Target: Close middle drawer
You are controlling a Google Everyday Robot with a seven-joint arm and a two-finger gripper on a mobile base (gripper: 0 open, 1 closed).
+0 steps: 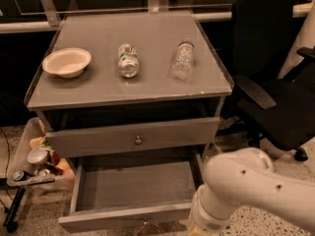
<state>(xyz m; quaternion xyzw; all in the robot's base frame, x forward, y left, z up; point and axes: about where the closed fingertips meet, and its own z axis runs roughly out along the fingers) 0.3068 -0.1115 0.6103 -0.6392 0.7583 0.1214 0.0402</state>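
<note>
Standing over the grey cabinet, I see the middle drawer (138, 187) pulled well out toward the near side, low in the scene beneath the top drawer (88, 142). It is wide and shallow, made of grey wood, with thin side walls, a flat bare floor and a narrow front board running along its near edge. A small dark shape sits at the centre of that front, right at the bottom of the view; I cannot tell whether it is the knob.

The top drawer has a taller front with a small round metal knob (138, 140) at its centre.

The robot's white arm (246, 191) bulks in at the near right, its rounded joint just beside the open drawer's right front corner. The gripper is out of sight past the bottom edge, so I cannot tell how it stands.

On the tabletop (98, 92) lie three things in a row, each apart from the next: a pale bowl (66, 62) at the left, a labelled can (128, 60) on its side in the middle, and a clear plastic bottle (182, 59) on its side to the right.

A black office chair (275, 82) stands to the right of the cabinet, and a clear bin of clutter (34, 166) stands to its left.
</note>
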